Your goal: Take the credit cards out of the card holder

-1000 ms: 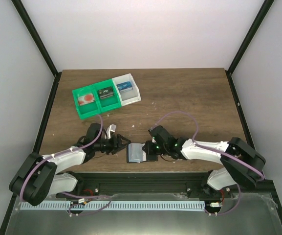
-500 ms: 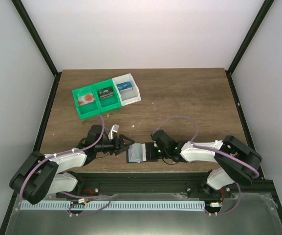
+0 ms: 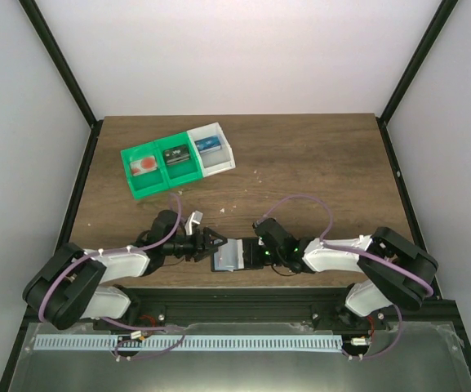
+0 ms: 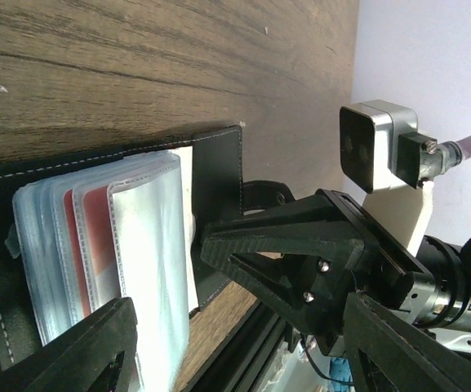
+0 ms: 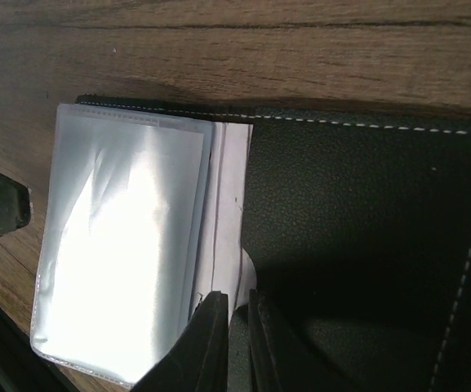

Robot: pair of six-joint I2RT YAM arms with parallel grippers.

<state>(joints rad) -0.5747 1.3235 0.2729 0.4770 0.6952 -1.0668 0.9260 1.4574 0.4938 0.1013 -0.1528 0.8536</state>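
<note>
The card holder (image 3: 228, 256) lies open near the table's front edge, its black cover (image 5: 357, 220) spread flat and its clear sleeves (image 5: 121, 237) fanned up. Red credit cards (image 4: 96, 237) show inside the sleeves. A pale credit card (image 5: 228, 196) sticks out between the sleeves and the black cover. My right gripper (image 5: 237, 339) is pinched shut on that card's near edge, reaching in from the right (image 3: 253, 253). My left gripper (image 4: 243, 359) stands open just left of the holder (image 3: 211, 243), one finger (image 4: 80, 351) against the sleeves, holding nothing.
A green-and-white three-compartment tray (image 3: 188, 175) stands at the back left, with a red-and-white item, a black item and a blue item in it. The black front rail (image 3: 243, 292) runs just below the holder.
My left gripper has moved right up to the holder and opened wider. My right gripper's jaws have closed at the holder's right side.
</note>
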